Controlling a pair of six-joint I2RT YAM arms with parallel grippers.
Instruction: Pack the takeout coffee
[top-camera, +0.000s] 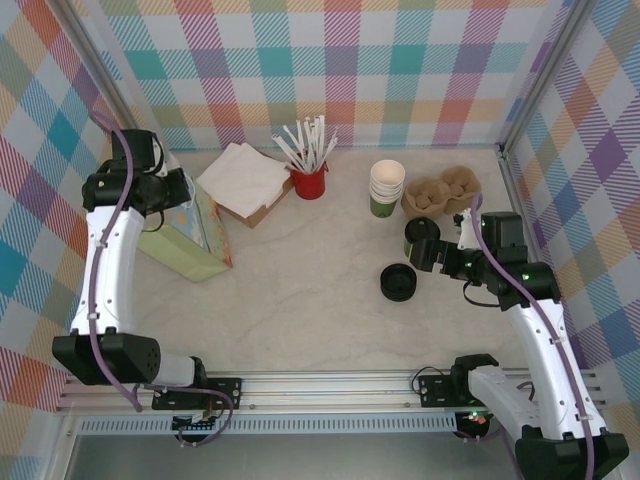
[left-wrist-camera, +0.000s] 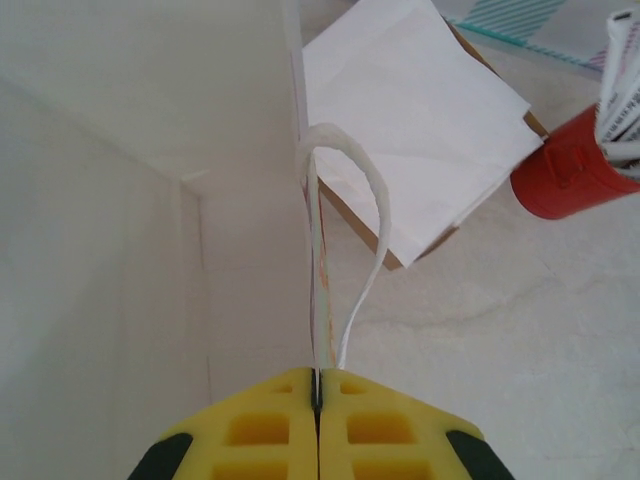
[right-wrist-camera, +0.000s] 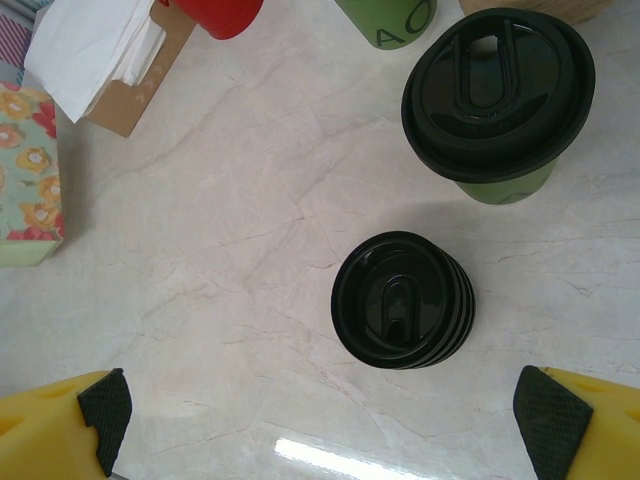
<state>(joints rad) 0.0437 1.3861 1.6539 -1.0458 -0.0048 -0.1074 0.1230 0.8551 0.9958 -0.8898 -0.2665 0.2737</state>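
Table (top-camera: 300, 290): pale marble-look top, everything spread across it.
Paper bag (top-camera: 185, 245): floral and green, over on the left side, and the left arm is right on it.
Left gripper (left-wrist-camera: 316, 385): yellow fingers pressed together, clamped on the bag's thin top edge, right beside its white loop handle (left-wrist-camera: 352, 190).
Right gripper (right-wrist-camera: 325, 420): fingers spread wide apart and nothing between them. It hangs above the bare table, just short of the lids.
Napkins (top-camera: 243, 176): white pile in a cardboard holder at the back, next to the bag.
Cup carrier (top-camera: 445, 192): brown pulp tray, back right.
Cup stack (top-camera: 387, 188): nested cups just left of the carrier.
Takeout coffee (right-wrist-camera: 498, 100): green cup under a black lid, upright on the right side. It stands just in front of the carrier, well apart from the bag.
Lid stack (right-wrist-camera: 402, 300): black lids, near the coffee but not touching it.
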